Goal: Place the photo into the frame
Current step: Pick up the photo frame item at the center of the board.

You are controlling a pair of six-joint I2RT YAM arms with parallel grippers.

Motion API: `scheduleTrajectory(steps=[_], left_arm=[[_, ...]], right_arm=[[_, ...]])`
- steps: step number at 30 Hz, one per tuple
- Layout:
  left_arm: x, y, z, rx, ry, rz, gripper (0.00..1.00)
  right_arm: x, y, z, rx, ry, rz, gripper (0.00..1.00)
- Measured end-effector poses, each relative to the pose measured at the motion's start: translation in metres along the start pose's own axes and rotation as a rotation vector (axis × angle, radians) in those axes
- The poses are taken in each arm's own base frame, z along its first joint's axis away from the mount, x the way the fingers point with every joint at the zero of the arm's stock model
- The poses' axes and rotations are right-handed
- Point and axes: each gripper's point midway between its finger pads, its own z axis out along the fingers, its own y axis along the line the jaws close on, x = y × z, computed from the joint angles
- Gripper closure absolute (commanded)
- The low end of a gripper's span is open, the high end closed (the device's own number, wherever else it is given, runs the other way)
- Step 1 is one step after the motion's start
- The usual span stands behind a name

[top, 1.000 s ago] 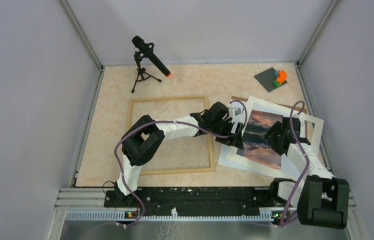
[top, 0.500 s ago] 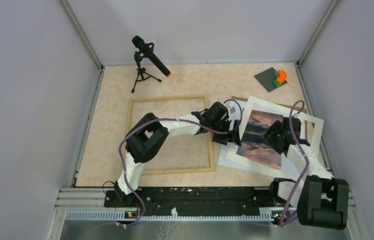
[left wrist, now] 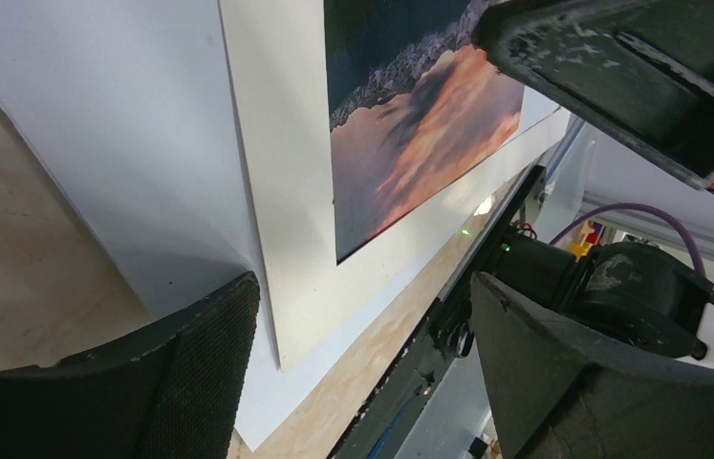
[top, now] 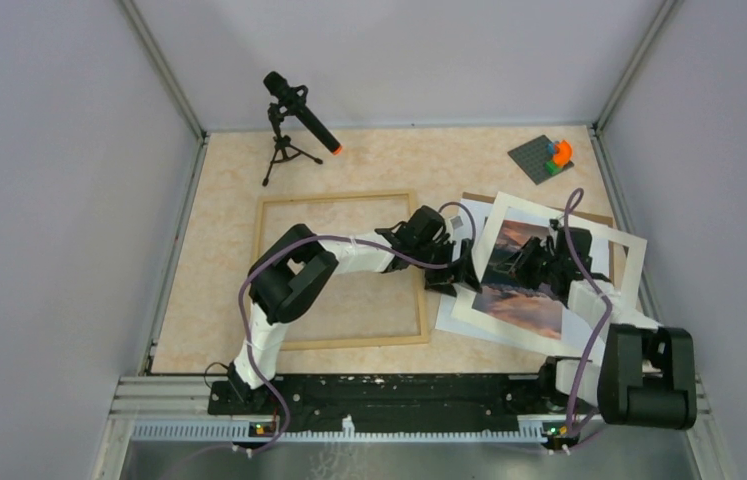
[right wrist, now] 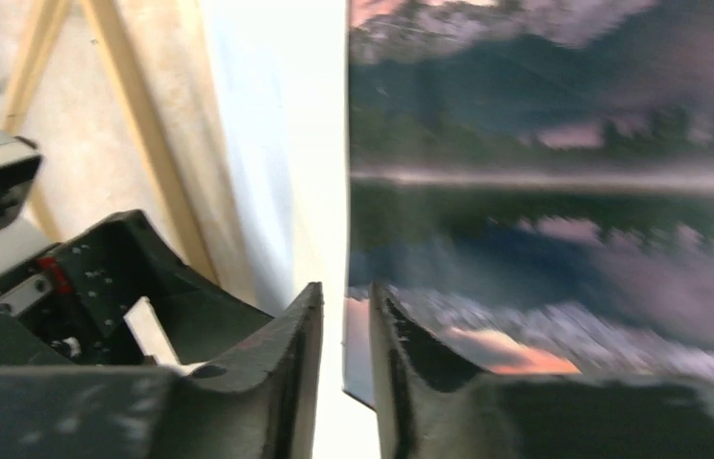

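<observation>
Zero placement done: photo (top: pixel 521 305) lies right of centre under mat (left wrist: pixel 276 115) window, outside frame. Left gripper (top: pixel 461 275) wide open, astride mat's edge. Right gripper (top: pixel 521 262) jaws nearly together at photo's left edge; pinching or not, cannot tell, wrist view blurred. Frame (top: pixel 369 341) centre-left, no photo in it. Left to do, by judgement: free photo, carry across, lay in. Backing mostly hidden under stack.
</observation>
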Motion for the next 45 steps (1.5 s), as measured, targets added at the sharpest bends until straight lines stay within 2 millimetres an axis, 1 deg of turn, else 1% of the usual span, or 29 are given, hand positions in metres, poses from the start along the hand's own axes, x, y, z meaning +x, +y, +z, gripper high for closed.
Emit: scheduleTrajectory(steps=[2,6,8,11,14,18,25,30,36,42,45], left_arm=[[-0.001,0.001,-0.001,0.015,-0.002,-0.013,0.15],[-0.001,0.002,-0.003,0.043,-0.005,-0.027,0.16],[-0.001,0.003,-0.003,0.053,-0.006,-0.032,0.17],[-0.001,0.004,-0.005,0.073,-0.004,-0.041,0.2],[0.0,0.005,-0.009,0.094,0.015,-0.064,0.23],[0.004,0.008,-0.015,0.135,0.045,-0.118,0.24],[0.004,0.006,-0.019,0.155,0.064,-0.142,0.18],[0.005,0.007,-0.015,0.126,0.078,-0.135,0.17],[0.006,0.002,-0.006,0.09,0.077,-0.084,0.2],[0.008,-0.002,-0.004,0.113,0.101,-0.083,0.25],[0.003,-0.006,-0.006,0.147,0.094,-0.092,0.31]], right_arm=[[0.005,0.007,0.012,-0.042,0.04,0.009,0.84],[0.021,0.012,0.029,-0.082,0.116,0.026,0.88],[0.024,0.013,0.035,-0.09,0.131,0.034,0.9],[0.027,0.009,0.041,-0.078,0.142,0.052,0.91],[0.03,0.004,0.042,-0.068,0.134,0.067,0.91],[0.03,0.004,0.043,-0.078,0.12,0.078,0.91],[0.028,0.005,0.044,-0.082,0.111,0.086,0.91],[0.027,0.005,0.045,-0.083,0.109,0.092,0.91],[0.026,0.006,0.047,-0.088,0.104,0.091,0.91],[0.025,0.006,0.047,-0.09,0.102,0.091,0.91],[0.025,0.006,0.047,-0.09,0.102,0.091,0.92]])
